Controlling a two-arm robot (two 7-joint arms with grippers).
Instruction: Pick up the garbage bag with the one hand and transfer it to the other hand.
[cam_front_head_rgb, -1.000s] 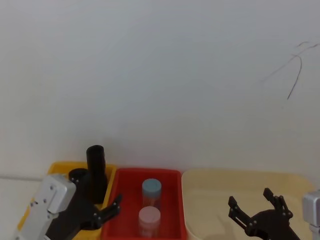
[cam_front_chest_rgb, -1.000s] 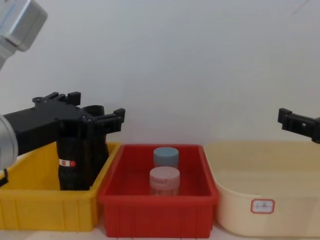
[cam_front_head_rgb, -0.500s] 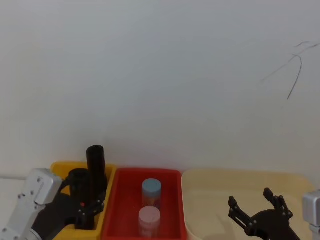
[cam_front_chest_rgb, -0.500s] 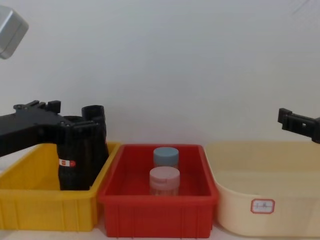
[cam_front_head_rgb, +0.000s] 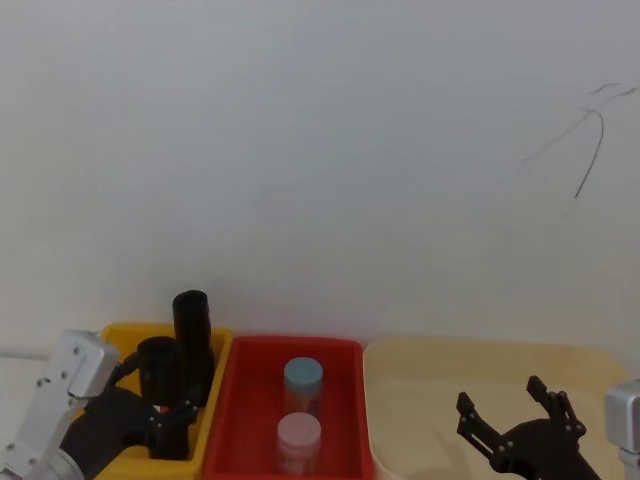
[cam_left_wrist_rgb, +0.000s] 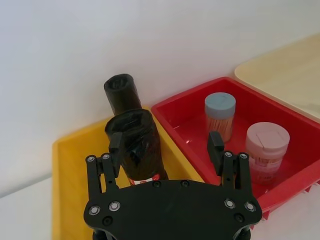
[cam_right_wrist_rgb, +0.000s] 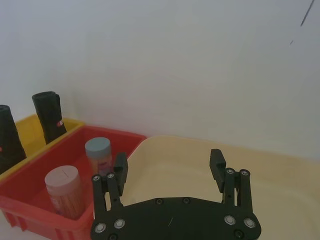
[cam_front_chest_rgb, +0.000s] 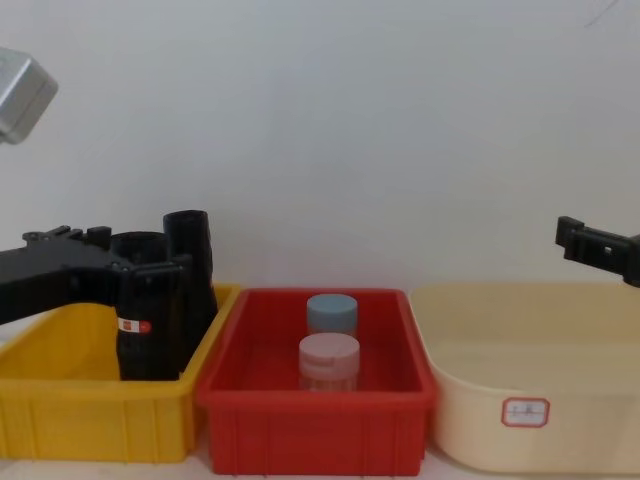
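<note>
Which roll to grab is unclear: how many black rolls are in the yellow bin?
2: the thick stickered roll in front, by the left claw; the slim roll behind it.

Yellow bin (cam_front_chest_rgb: 60, 400): the garbage bag (cam_front_chest_rgb: 150, 345) stands upright at the right end, with the slimmer black roll (cam_front_chest_rgb: 190, 240) just behind it toward the far right corner. The left gripper (cam_left_wrist_rgb: 166, 140), fingers spread, occupies the bag's near side. The bin's left half is open floor.

Red bin (cam_front_chest_rgb: 310, 420): the blue-lidded jar (cam_front_chest_rgb: 331, 312) and pink-lidded jar (cam_front_chest_rgb: 329, 362) block the centre line, with side lanes passable.

Beige tub (cam_front_chest_rgb: 600, 430): the interior is open below the spread right gripper (cam_right_wrist_rgb: 168, 160).
</note>
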